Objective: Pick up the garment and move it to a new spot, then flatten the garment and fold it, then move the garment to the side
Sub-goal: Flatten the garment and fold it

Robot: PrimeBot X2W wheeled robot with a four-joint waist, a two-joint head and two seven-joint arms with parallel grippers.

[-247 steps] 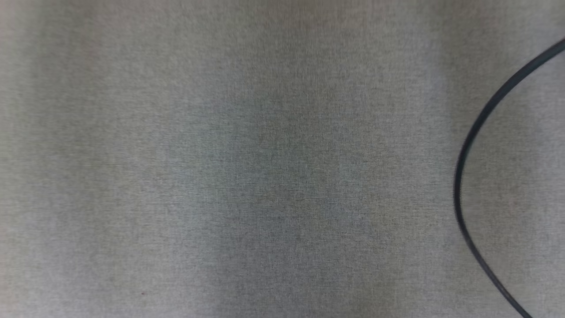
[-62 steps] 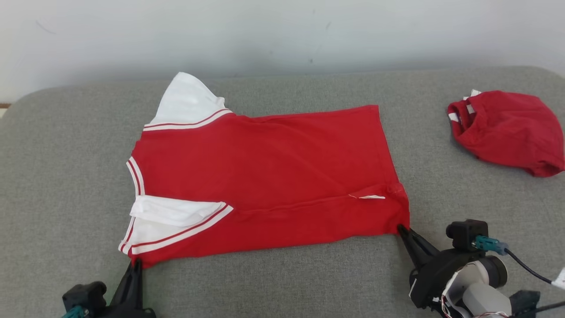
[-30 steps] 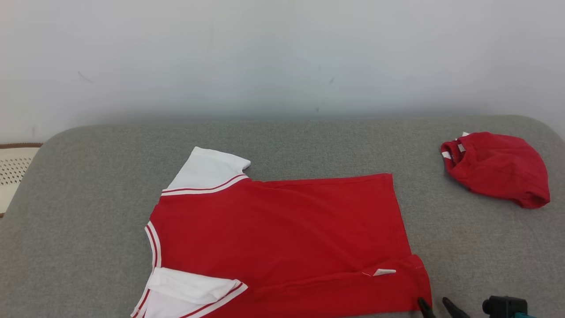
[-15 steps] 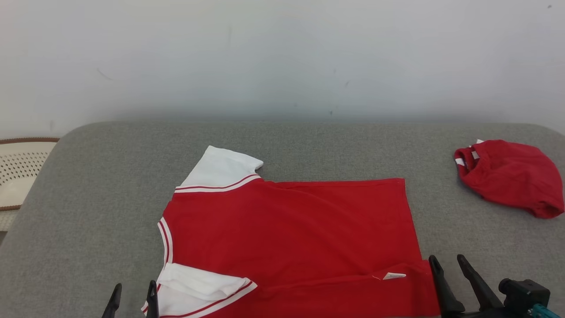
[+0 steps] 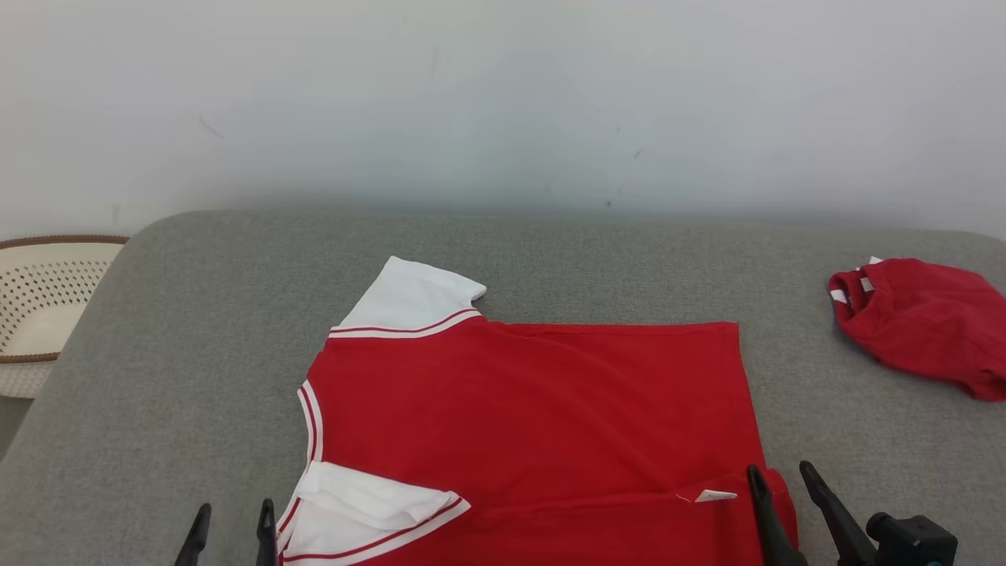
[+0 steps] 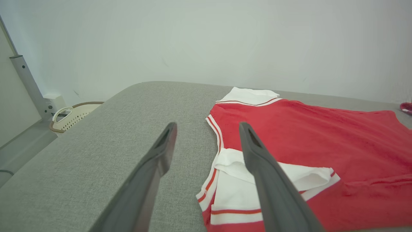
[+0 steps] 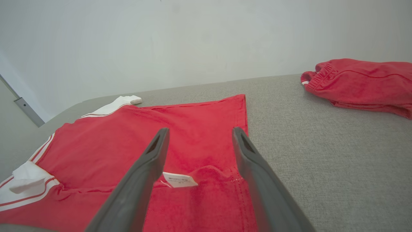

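The red shirt point(image 5: 534, 417) lies flat on the grey table point(image 5: 196, 314), collar to the left, with a strip along its near edge folded over and a white label point(image 5: 715, 496) showing. The left pincer point(image 5: 234, 519), fingers apart and empty, is at the near white sleeve point(image 5: 369, 511). The right pincer point(image 5: 782, 481), also spread and empty, is at the near hem corner. 1 crumpled red bundle point(image 5: 919, 326) lies well apart at the right. A basket point(image 5: 39, 299) sits past the table's left end.
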